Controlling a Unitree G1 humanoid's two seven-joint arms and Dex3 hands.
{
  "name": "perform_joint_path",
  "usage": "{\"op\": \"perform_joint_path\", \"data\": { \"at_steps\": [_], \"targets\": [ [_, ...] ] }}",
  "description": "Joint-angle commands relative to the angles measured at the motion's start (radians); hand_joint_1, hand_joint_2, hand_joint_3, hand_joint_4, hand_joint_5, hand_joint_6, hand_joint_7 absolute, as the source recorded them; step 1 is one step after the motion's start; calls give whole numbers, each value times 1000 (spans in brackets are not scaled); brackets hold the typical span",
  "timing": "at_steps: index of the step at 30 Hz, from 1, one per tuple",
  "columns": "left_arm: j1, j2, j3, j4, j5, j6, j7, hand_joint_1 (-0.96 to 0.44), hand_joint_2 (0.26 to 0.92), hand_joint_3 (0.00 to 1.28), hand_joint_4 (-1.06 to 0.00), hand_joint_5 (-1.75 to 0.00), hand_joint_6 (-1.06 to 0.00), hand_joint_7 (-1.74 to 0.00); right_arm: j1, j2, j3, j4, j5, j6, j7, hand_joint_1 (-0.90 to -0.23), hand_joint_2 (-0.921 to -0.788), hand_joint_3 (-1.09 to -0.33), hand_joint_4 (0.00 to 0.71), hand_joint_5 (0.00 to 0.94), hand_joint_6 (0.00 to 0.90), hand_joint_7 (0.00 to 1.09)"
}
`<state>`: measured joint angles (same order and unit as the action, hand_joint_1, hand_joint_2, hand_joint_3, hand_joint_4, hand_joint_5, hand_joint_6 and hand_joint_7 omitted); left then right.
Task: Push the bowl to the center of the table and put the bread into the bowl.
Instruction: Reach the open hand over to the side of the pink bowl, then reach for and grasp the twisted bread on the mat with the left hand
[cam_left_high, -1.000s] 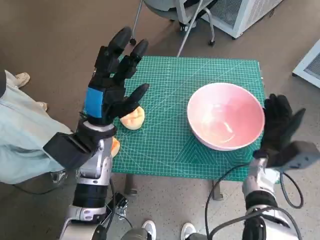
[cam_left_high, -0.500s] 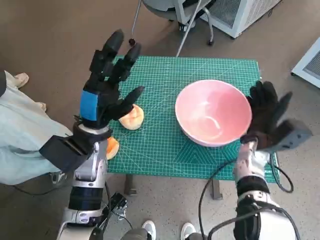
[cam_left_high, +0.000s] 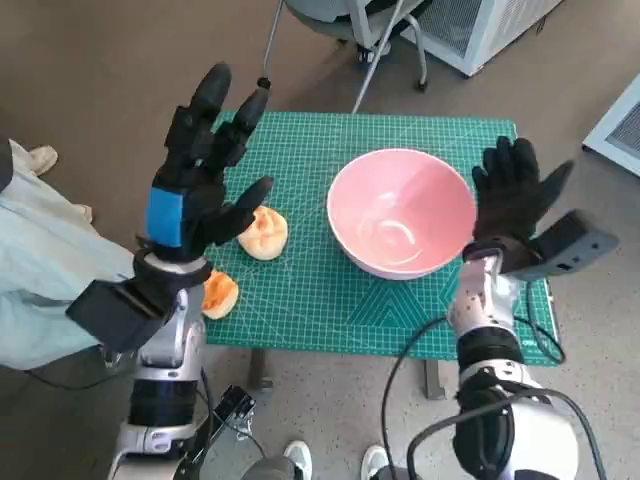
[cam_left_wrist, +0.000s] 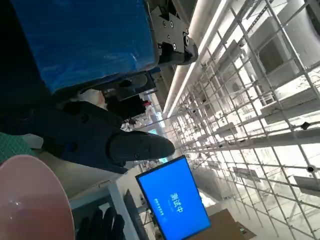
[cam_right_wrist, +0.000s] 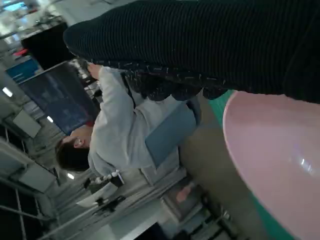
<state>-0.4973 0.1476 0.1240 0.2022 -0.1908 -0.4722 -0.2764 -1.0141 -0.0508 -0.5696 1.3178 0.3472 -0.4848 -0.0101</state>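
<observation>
Though partly blurred, monitor (cam_left_wrist: 172, 202) text "测试中".

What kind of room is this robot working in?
Most likely a lab or open workshop hall, not a home: a small table with a green cutting mat, an office chair's base, a blue wall screen, and a seated person nearby.

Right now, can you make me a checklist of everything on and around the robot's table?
Surface: green gridded cutting mat covering the small table.
Job's things: round pink bowl near mid-table, empty; pale bread roll beside it.
More bread: orange bun at the mat's edge.
Hands: left hand raised, fingers spread; right hand open, at the bowl's side.
Cables: black cables by the right arm.
Surroundings: chair base, white cabinet, seated person.
</observation>
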Motion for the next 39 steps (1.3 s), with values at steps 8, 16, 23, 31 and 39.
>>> {"op": "perform_joint_path", "data": {
  "at_steps": [8,16,23,31,39],
  "targets": [
    [59,46,15,-45,17,-2,-2,-471,921,253,-388,0,-234,-162,-10,2,36,19,-49,74,-29,-432,-921,-818,261,6,34,810],
    [118,217,45,-93,-9,52,-139,-459,921,246,-374,0,-235,-139,-5,-12,79,-8,-88,-4,20,-431,-921,-840,272,5,51,742],
    [151,499,71,-181,41,177,-319,-406,921,164,-347,0,-244,-125,17,-29,162,-75,-129,-180,206,-482,-921,-808,308,22,70,702],
    [126,717,42,-227,116,319,-457,-355,883,31,-299,0,-277,-116,74,-47,271,-256,-141,-414,449,-524,-921,-761,380,44,122,717],
    [94,770,-30,-175,228,320,-476,-214,820,2,-285,-1,-330,-115,128,-41,341,-432,-78,-479,587,-544,-921,-749,394,33,74,800]
  ]
}}
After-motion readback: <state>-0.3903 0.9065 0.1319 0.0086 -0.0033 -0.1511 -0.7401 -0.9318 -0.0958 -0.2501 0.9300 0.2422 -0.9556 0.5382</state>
